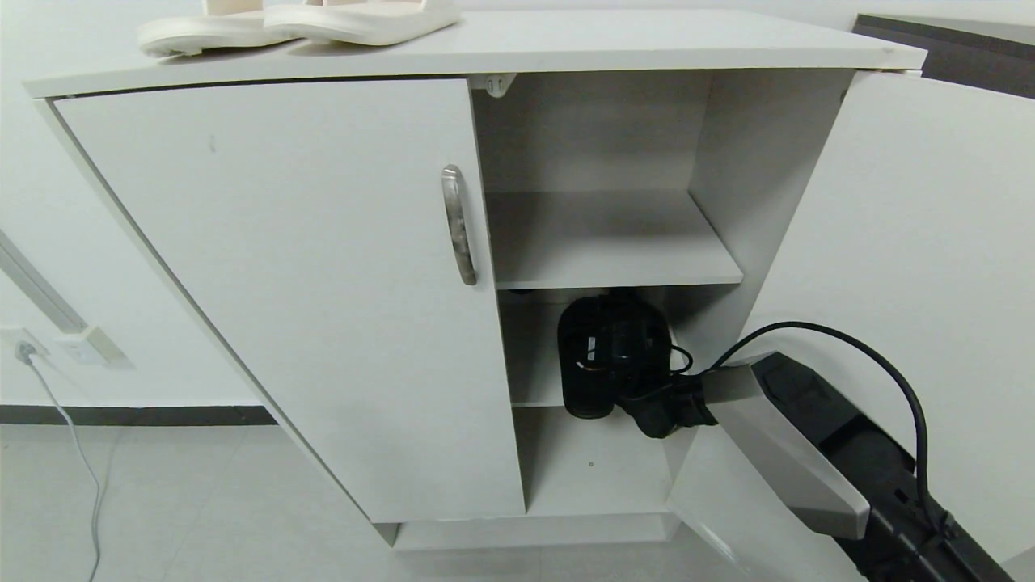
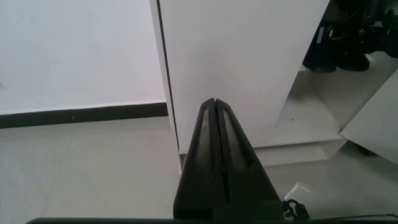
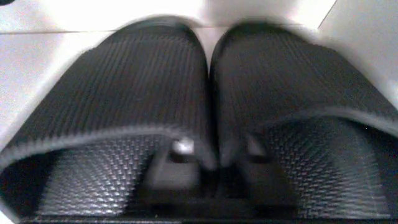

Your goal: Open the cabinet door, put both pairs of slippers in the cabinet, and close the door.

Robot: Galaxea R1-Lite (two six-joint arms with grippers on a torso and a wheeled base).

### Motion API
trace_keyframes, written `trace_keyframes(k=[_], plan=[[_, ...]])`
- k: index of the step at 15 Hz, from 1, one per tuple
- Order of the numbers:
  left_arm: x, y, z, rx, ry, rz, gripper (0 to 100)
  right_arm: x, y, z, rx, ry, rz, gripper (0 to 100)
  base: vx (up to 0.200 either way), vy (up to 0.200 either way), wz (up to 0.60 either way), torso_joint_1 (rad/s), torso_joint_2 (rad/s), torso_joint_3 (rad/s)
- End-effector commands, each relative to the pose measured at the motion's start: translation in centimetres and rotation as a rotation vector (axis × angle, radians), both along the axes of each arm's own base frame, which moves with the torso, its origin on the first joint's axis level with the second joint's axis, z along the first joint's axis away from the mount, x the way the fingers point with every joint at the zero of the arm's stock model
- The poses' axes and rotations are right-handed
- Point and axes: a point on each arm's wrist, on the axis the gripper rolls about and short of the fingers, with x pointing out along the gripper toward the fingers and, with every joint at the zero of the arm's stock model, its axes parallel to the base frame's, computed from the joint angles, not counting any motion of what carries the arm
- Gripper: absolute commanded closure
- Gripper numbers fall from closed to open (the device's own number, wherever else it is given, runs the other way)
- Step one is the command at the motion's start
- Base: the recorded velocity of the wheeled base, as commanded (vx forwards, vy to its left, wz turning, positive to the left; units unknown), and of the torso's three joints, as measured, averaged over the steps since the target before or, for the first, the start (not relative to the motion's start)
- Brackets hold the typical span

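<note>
The white cabinet (image 1: 485,48) has its right door (image 1: 914,242) swung open and its left door (image 1: 283,283) closed, with a metal handle (image 1: 458,225). A white pair of slippers (image 1: 299,24) lies on the cabinet top. My right gripper (image 3: 214,152) is opening on the black pair of slippers (image 1: 602,356), letting go of their inner sides. They are inside the cabinet, over the middle shelf (image 1: 534,380). The black slippers (image 2: 339,50) also show past the closed door (image 2: 242,62). My left gripper (image 2: 214,106) is shut on nothing, low in front of the cabinet.
An upper shelf (image 1: 606,242) and the cabinet floor (image 1: 598,461) lie bare. A wall socket with a hanging cable (image 1: 24,352) is at the left. The open door stands close beside my right arm. Tiled floor (image 2: 93,168) spreads to the left of the cabinet.
</note>
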Motion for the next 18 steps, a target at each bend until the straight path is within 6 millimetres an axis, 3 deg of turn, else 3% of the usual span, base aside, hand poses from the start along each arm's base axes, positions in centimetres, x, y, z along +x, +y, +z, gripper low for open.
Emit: trace_keyframes(k=[1, 6, 11, 15, 18], plan=[[0.0, 0.0, 0.0, -0.001, 0.002, 0.0, 100, -0.2, -0.1, -0.3, -0.008, 0.012, -0.001, 0, 0.0, 0.0, 0.0, 0.0, 0.0, 0.0], [0.0, 0.0, 0.0, -0.001, 0.002, 0.0, 100, -2.5, -0.8, 1.2, -0.015, 0.028, 0.012, 0, 0.0, 0.0, 0.0, 0.0, 0.0, 0.0], [0.0, 0.0, 0.0, -0.001, 0.002, 0.0, 100, -5.9, 0.1, 2.3, -0.004, 0.008, 0.061, 0, 0.0, 0.0, 0.0, 0.0, 0.0, 0.0], [0.0, 0.0, 0.0, 0.001, 0.002, 0.0, 100, -11.7, 0.4, 4.5, -0.011, 0.017, 0.14, 0, 0.0, 0.0, 0.0, 0.0, 0.0, 0.0], [0.0, 0.0, 0.0, -0.001, 0.002, 0.0, 100, -16.8, -0.5, 5.7, -0.026, 0.037, 0.198, 0, 0.0, 0.0, 0.0, 0.0, 0.0, 0.0]])
